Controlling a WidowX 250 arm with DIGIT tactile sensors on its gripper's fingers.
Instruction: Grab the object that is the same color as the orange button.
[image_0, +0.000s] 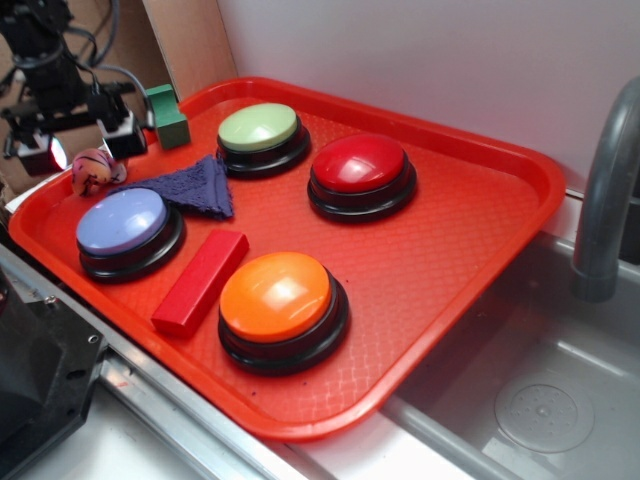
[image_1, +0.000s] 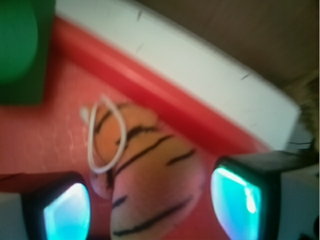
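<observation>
Red tray (image_0: 470, 250) beside a sink, crowded with dome buttons.
Exterior: the plush tiger (image_0: 92, 170) lies at the tray's far left edge, near the purple cloth (image_0: 195, 186), green block (image_0: 167, 115) and gripper (image_0: 85, 140); orange button (image_0: 277, 296) sits well apart. Wrist: spread fingers (image_1: 67, 210) flank the tiger (image_1: 145, 175), ungrasped.

Legible text, labels, brands, numbers, signs: none found in either view. Orange button (image_0: 277, 296), red button (image_0: 360, 165), green button (image_0: 259, 128) and blue button (image_0: 124, 222): dome tops plain, no lettering. Red block (image_0: 200, 281) and green block (image_0: 167, 115): faces unmarked. Red tray (image_0: 480, 240): embossed lattice texture only, no maker's mark visible. Plush tiger (image_1: 150, 180): dark stripes, no tag or print readable; wrist view blurred.
</observation>
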